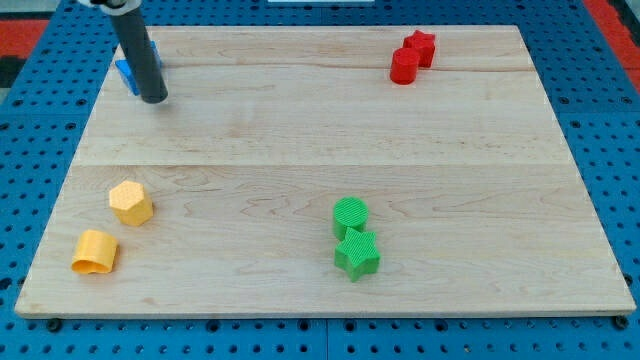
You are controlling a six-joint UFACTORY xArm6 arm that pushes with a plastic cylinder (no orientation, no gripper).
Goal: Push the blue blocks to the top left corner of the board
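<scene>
Here in the camera view the wooden table (320,130) fills the frame, sitting on a blue pegboard (600,60), and up in the view's top left corner the dark rod leans in with my tip (154,99) planted on the wood. Right behind the rod sits a blue block (127,72), mostly hidden by it, so its shape cannot be made out, nor whether there is more than one piece there; the tip stands just below and to the right of that blue, touching or very nearly so. There are no fingers on this arm, only the plain rod, so nothing is clasped. Over at the view's top right, a red cylinder (404,66) and a red star-like block (420,46) sit pressed against each other. Down at the bottom, right of centre, a green cylinder (350,214) rests against a green star-shaped block (357,254) just beneath it. At the bottom left, a yellow hexagonal block (131,202) sits near a second yellow block (95,251), rounded with a notch in its lower edge, the two close but apart. All of these lie well apart from the tip.
</scene>
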